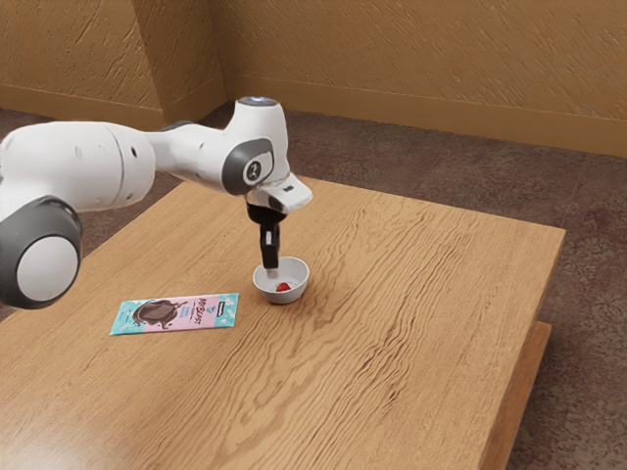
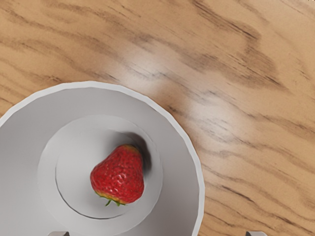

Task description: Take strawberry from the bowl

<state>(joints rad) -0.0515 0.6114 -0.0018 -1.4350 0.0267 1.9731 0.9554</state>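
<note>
Gripper (image 1: 272,273) points down at the bowl (image 2: 181,162), jaws wide apart, nothing between them; presumably set up for a top grasp. Strawberry (image 2: 119,176) lies on the bowl's floor, penned in by the sloping wall. Descent likely needs centring to spare the rim.

Reads "BEAST" in dark capitals on the pink part of the chocolate bar wrapper (image 1: 162,315), in the exterior view. Seems to begin with "Mr", though too small to be sure. Carries tiny marks, too small to read, in a black label (image 1: 222,309) on the same wrapper. Bears a round emblem (image 1: 254,170) on the robot arm (image 1: 211,157), likewise too small to decipher.
</note>
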